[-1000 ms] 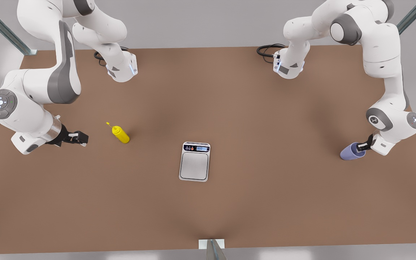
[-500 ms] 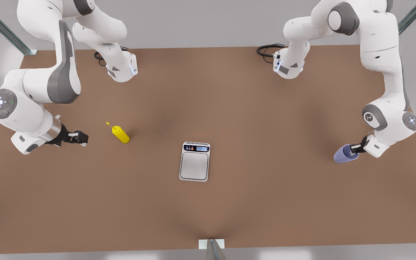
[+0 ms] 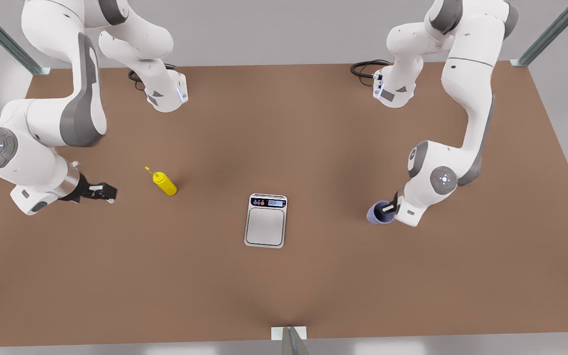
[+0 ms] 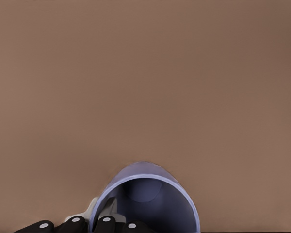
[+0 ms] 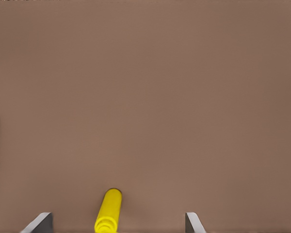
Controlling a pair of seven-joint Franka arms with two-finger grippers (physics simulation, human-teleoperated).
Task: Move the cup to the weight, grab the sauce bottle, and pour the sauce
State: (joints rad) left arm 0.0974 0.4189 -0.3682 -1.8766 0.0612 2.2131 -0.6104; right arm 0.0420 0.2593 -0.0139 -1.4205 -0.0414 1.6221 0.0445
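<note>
On the front view's left, the right tool (image 3: 109,192) is held low over the brown desk (image 3: 284,291), pointing toward the sauce bottle (image 3: 164,183). Its fingers (image 5: 39,222) are spread wide, with nothing between them. The yellow sauce bottle is seen standing on the desk just beside this tool, apart from it, with its thin nozzle leaning toward the front view's left. In the right wrist view the bottle (image 5: 109,209) is framed between the two open fingertips, but is not touched by them.

Near the middle of the desk, the weight (image 3: 265,220) is laid flat, with its dark display strip on the far side and its steel plate bare. It is well apart from both the bottle and the cup.

On the front view's right, the left tool (image 3: 386,208) is closed on the rim of the lavender cup (image 3: 377,213). In the left wrist view, the wall of the cup (image 4: 150,199) is pinched between the dark fingers (image 4: 104,225), one inside and one outside, and its open mouth faces the camera. The cup is held between the weight and the desk's right edge, nearer the weight.
</note>
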